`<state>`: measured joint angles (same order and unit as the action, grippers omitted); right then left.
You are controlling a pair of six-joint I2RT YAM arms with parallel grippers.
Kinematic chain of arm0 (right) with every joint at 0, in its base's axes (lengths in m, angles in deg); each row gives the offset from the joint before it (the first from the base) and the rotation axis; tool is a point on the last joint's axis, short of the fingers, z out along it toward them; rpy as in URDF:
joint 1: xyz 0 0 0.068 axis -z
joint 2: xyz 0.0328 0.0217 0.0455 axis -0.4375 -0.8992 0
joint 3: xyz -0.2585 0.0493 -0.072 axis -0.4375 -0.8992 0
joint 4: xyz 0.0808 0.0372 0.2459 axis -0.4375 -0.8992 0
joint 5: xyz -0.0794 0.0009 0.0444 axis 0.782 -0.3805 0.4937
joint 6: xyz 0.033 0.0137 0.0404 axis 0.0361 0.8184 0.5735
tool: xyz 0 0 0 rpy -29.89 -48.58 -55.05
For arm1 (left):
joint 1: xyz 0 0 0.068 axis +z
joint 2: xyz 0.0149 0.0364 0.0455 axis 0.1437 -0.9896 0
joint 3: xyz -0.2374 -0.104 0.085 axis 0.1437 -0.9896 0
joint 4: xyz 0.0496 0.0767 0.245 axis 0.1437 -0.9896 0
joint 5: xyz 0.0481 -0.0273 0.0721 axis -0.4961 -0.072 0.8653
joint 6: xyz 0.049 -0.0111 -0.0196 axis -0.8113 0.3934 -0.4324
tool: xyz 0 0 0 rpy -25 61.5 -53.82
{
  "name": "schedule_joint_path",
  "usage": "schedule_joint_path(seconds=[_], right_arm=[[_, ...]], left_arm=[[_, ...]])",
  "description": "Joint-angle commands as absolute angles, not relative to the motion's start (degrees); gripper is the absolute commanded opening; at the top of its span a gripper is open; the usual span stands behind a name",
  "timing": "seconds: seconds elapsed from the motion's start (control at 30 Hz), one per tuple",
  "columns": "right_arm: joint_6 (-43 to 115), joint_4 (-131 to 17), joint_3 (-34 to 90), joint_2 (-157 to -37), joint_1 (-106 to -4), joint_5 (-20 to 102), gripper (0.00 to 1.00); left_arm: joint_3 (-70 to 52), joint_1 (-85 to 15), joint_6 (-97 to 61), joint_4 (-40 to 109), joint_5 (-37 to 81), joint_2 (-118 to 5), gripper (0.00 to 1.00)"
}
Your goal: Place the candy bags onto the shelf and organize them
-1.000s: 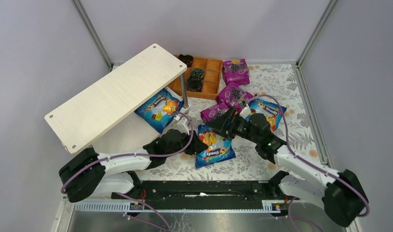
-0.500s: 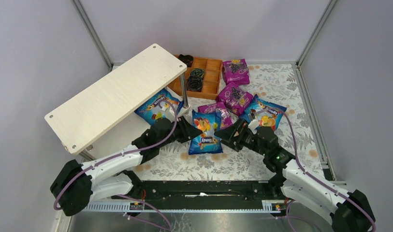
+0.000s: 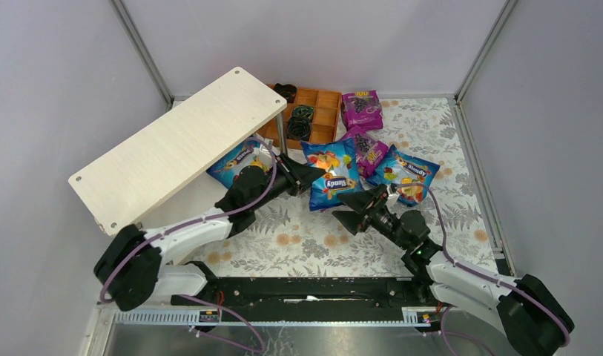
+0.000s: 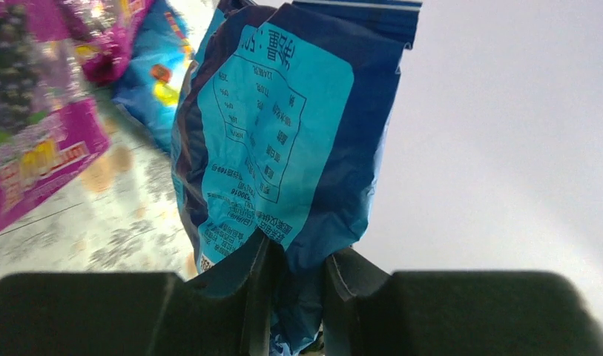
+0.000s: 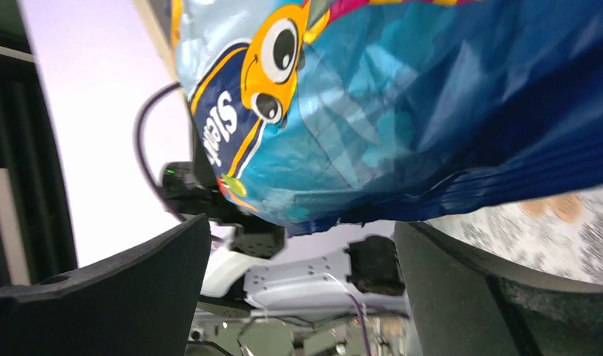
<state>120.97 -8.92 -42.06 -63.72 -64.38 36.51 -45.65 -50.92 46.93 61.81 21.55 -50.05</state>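
My left gripper (image 3: 304, 178) is shut on the edge of a blue candy bag (image 3: 332, 175) and holds it lifted beside the shelf post. In the left wrist view the bag's printed back (image 4: 276, 126) hangs between the closed jaws of my left gripper (image 4: 291, 278). My right gripper (image 3: 355, 211) is open and empty, just near of that bag. The bag (image 5: 402, 111) fills the right wrist view above the spread fingers (image 5: 120, 297). The shelf (image 3: 179, 144) stands at the left, with another blue bag (image 3: 235, 165) on its lower board.
A blue bag (image 3: 411, 173) and two purple bags (image 3: 361, 110) (image 3: 367, 147) lie on the floral cloth at the right. An orange-brown tray (image 3: 324, 119) with black coils (image 3: 300, 122) stands behind the shelf's metal post (image 3: 281, 141). Grey walls close the cell.
My left gripper has lifted the blue bag off the cloth and carried it away from me, toward the tray. My right gripper has drawn back toward me and now sits under the bag, open.
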Motion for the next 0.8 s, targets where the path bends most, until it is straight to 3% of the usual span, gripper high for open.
schedule_joint_path(seconds=[0.0, 0.3, 0.43, 0.6, 0.77], right_arm=[[125.9, 7.4, -42.5, -63.9, -65.6, 47.9, 1.0], [126.9, 16.6, -39.4, -69.6, -65.6, 55.6, 1.0], [127.9, 20.6, -38.4, -70.8, -65.6, 60.3, 1.0], [124.0, 8.3, -33.4, -68.8, -65.5, 59.7, 1.0], [122.4, 7.1, -31.5, -68.5, -65.5, 59.4, 1.0]], left_arm=[[-45.2, -50.4, 60.3, 96.5, 20.3, -53.4, 0.0], [-47.4, -50.8, 60.7, 105.7, 22.9, -54.5, 0.0], [-47.3, -50.3, 60.4, 103.3, 22.0, -53.6, 0.0], [-46.4, -50.1, 63.8, 105.6, 19.8, -55.4, 0.0], [-47.3, -49.5, 69.0, 115.5, 19.8, -60.5, 0.0]])
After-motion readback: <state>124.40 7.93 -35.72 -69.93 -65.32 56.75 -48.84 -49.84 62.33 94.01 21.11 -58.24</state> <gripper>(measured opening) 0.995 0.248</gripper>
